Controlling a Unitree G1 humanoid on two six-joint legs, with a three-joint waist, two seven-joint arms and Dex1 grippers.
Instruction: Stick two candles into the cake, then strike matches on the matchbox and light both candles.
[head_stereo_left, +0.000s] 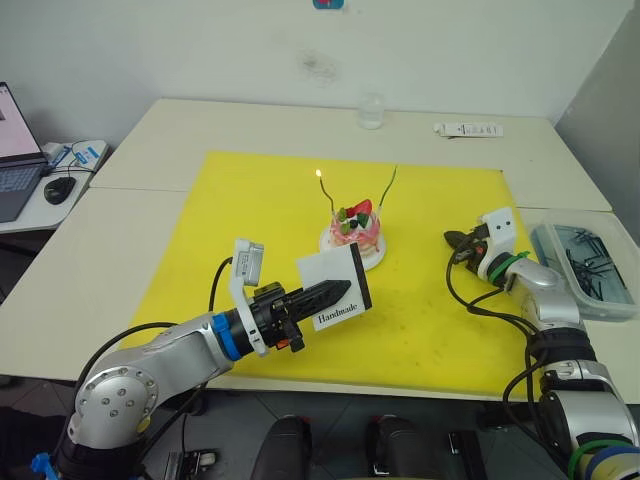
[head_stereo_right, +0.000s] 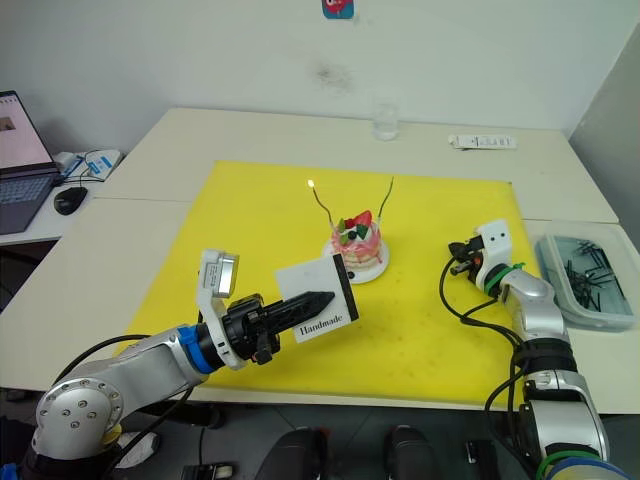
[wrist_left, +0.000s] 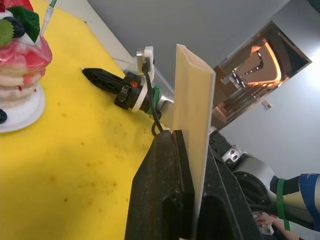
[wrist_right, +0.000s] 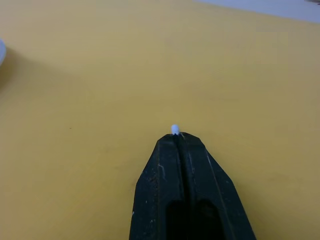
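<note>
Left eye view — cake (head_stereo_left: 357, 232): pink, two candles (head_stereo_left: 325, 193), one lit | left pincer (head_stereo_left: 338, 291) clamps matchbox (head_stereo_left: 335, 290) | right pincer (wrist_right: 176, 134) pinches match (wrist_right: 174, 129).

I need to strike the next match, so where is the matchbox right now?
The matchbox is clamped upright in the left gripper, held above the yellow mat on the robot's left, just in front of the cake.
</note>
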